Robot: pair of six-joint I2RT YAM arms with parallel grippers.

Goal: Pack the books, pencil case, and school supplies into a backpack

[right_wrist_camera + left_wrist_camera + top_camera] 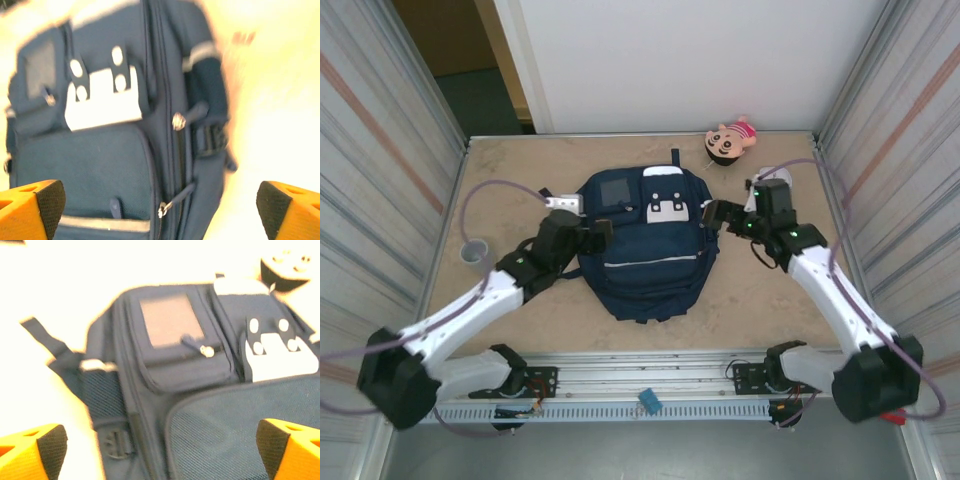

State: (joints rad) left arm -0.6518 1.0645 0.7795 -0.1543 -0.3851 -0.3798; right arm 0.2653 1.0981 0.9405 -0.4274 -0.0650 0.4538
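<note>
The navy backpack (645, 245) lies flat in the middle of the table, white patches (667, 210) on its top pocket. My left gripper (595, 232) hovers at its left edge, open, with the orange fingers (30, 452) wide apart over the side pocket and mesh front (220, 435). My right gripper (715, 215) is at the backpack's upper right edge, open too, its fingers (292, 210) spread either side of the side zip. Two zip pulls (178, 121) sit along that zip. The books, pencil case and school supplies are out of view.
A grey round cup (473, 250) stands on the left of the table. A small doll (730, 140) lies against the back wall. Metal walls close in both sides. A blue piece (648, 401) sits on the front rail.
</note>
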